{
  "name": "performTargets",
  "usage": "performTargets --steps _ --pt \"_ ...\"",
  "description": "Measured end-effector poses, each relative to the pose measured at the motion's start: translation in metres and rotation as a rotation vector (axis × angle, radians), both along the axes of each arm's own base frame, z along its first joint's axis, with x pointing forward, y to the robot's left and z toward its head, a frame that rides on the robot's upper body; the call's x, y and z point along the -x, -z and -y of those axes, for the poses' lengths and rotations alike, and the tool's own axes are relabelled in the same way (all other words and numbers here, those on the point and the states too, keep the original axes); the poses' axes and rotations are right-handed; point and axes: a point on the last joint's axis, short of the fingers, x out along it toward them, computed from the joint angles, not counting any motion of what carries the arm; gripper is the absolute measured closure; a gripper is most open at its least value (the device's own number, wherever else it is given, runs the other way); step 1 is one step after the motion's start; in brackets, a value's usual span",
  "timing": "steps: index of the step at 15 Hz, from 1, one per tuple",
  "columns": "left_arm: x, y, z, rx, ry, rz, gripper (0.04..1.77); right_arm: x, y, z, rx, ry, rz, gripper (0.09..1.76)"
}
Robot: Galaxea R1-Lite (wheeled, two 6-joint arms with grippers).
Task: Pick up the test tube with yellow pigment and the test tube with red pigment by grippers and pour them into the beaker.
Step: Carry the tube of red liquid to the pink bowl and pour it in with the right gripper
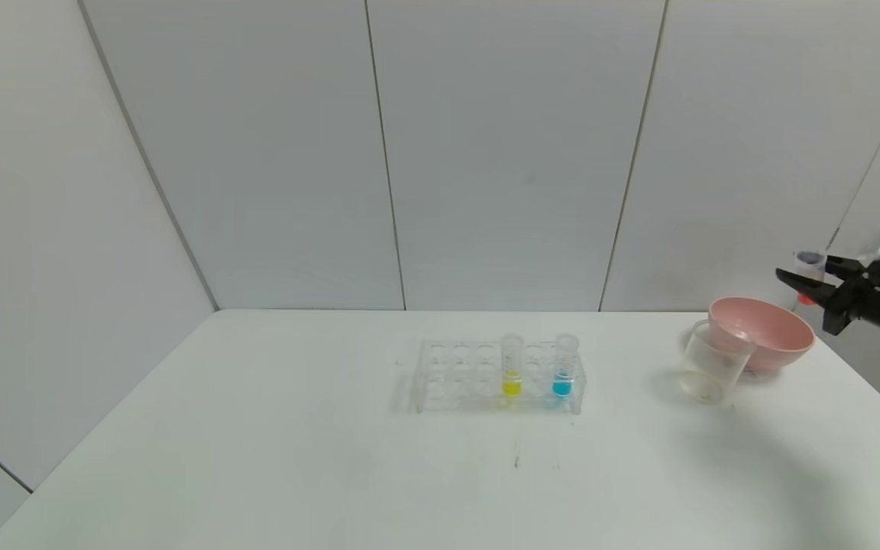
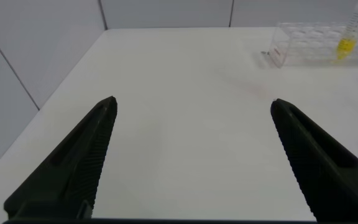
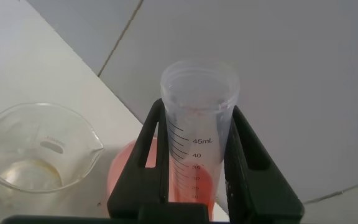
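My right gripper (image 1: pixel 807 278) is shut on the test tube with red pigment (image 1: pixel 810 264) and holds it in the air at the far right, above and beyond the pink bowl. In the right wrist view the gripper (image 3: pixel 196 111) clamps the graduated tube (image 3: pixel 197 130), with red-orange liquid low in it. The beaker (image 1: pixel 711 370) stands on the table in front of the bowl, with a little yellowish liquid; it also shows in the right wrist view (image 3: pixel 39 155). The test tube with yellow pigment (image 1: pixel 512 368) stands in the clear rack (image 1: pixel 455 378). My left gripper (image 2: pixel 192 104) is open and empty above the table's left side.
A pink bowl (image 1: pixel 772 332) stands behind the beaker near the table's right edge. A tube with blue liquid (image 1: pixel 563 368) stands in the rack to the right of the yellow one. White wall panels close off the back and the left.
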Motion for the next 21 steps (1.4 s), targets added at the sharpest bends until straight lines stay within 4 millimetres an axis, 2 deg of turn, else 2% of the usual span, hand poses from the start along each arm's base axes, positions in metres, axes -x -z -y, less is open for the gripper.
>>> performTargets --steps 5,10,21 --pt "0.000 0.000 0.000 0.000 0.000 0.000 0.05 -0.011 0.014 -0.006 0.322 0.035 0.110 1.28" --pt "0.000 0.000 0.000 0.000 0.000 0.000 0.05 -0.017 0.020 -0.016 0.454 0.039 0.156 1.28" --pt "0.000 0.000 0.000 0.000 0.000 0.000 0.05 -0.015 0.023 -0.010 0.750 0.088 0.246 1.28"
